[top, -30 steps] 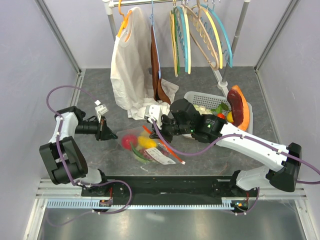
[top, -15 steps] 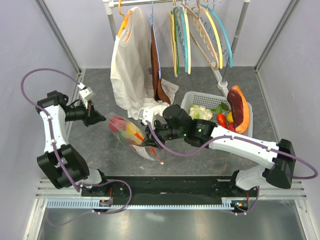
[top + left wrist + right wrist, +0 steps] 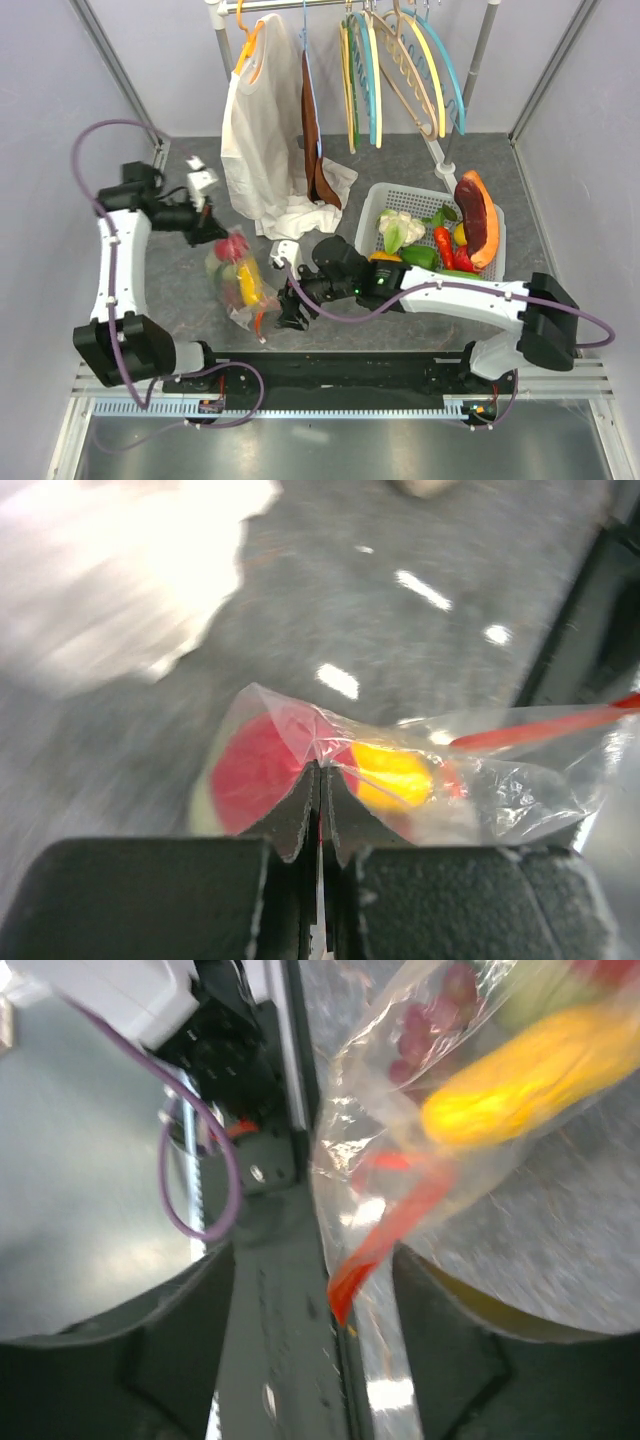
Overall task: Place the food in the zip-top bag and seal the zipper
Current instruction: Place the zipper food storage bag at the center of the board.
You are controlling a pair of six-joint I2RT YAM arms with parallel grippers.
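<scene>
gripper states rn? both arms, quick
Left gripper: shut on the zip-top bag, pinching its plastic.
Right gripper: open, fingers apart on either side of the zipper.

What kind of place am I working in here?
Probably a lab test cell: grey tabletop boxed in by plain panels, a row of coloured hangers, a white basket of toy food.
</scene>
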